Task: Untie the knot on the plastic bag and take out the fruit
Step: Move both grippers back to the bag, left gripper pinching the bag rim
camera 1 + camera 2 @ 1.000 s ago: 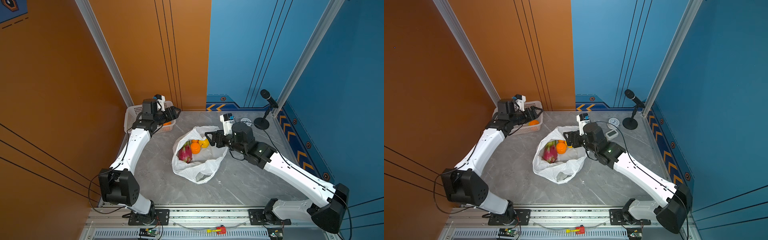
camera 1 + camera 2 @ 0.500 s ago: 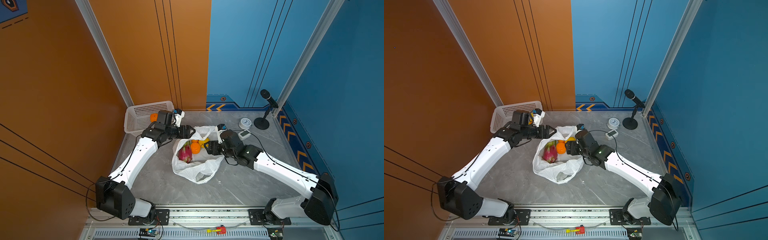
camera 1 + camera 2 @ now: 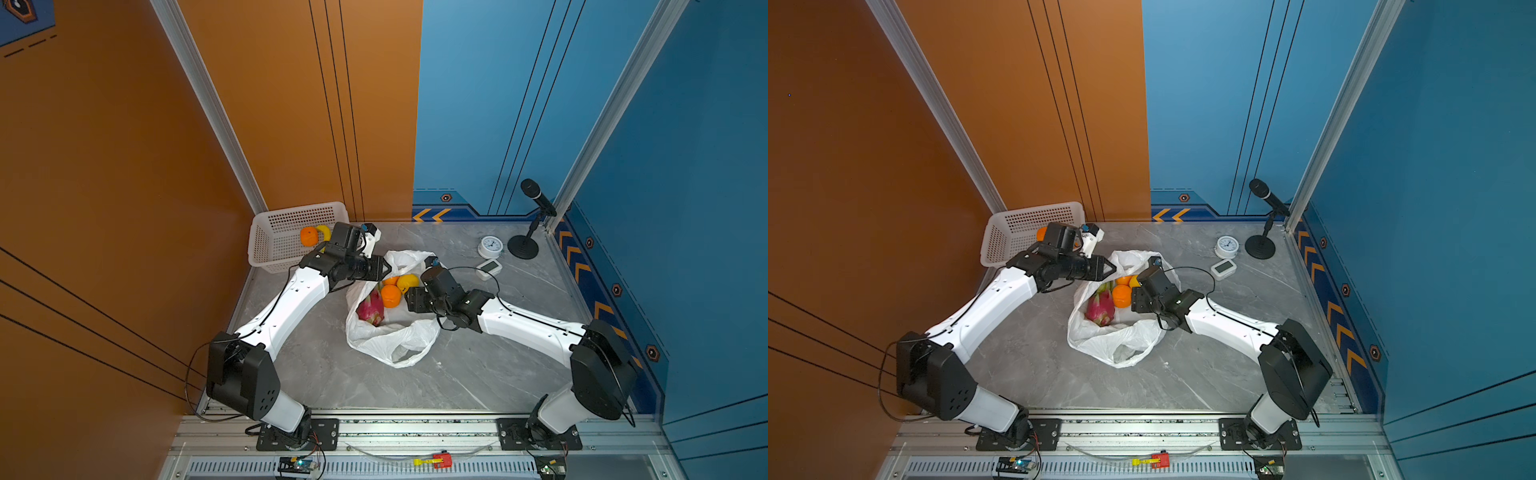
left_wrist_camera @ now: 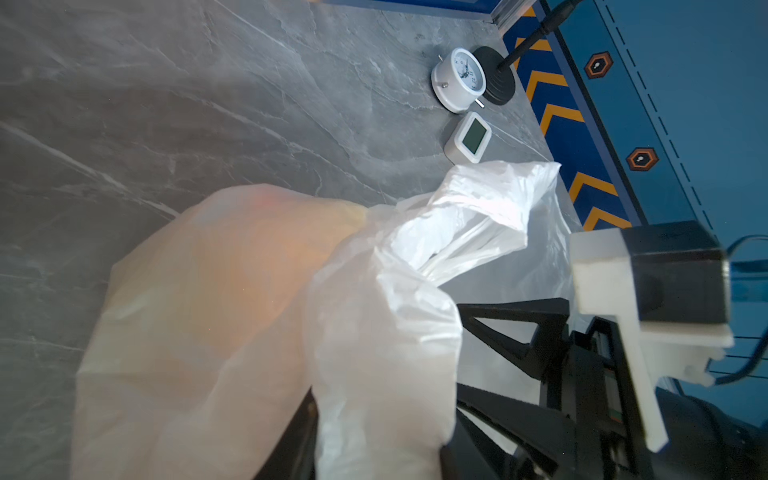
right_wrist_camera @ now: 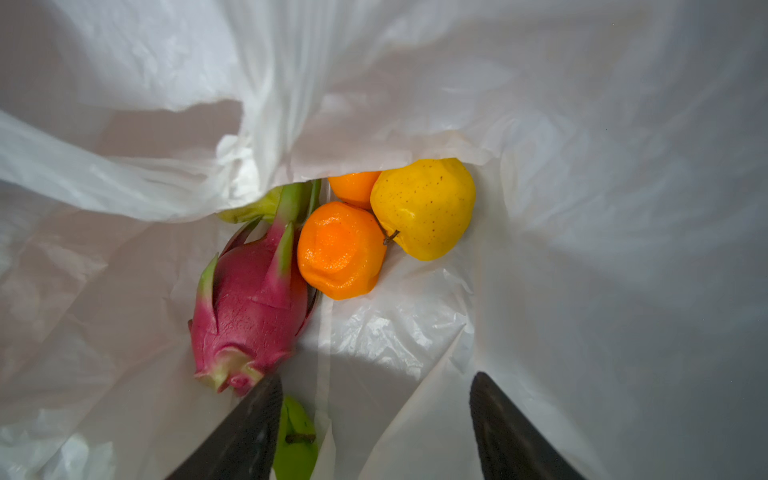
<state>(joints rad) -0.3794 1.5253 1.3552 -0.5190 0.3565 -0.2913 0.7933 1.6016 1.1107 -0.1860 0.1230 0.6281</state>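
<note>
Roughly midway | knot undone, plastic bag (image 3: 399,345) open on table (image 3: 478,374) | orange (image 3: 308,237) in basket (image 3: 266,249) | dragon fruit (image 5: 249,299), oranges (image 5: 338,249), yellow pear (image 5: 424,208), green fruit (image 5: 295,449) left inside | right gripper (image 5: 374,380) spread, empty, above them | left gripper (image 3: 384,268) at bag rim, grip unclear.

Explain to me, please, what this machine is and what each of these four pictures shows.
It is a robot with two white arms, a left arm and a right arm, each ending in jaws, at a grey table. Two pictures look down from overhead, almost alike; two come from cameras on the wrists. On the table lies an open white bag holding a dragon fruit, oranges and a yellow fruit. Behind are a basket with an orange, a clock, a small display and a microphone. The right jaws stand open inside the bag, holding nothing. The left jaws are at its rim; whether they grip it is unclear.
</note>
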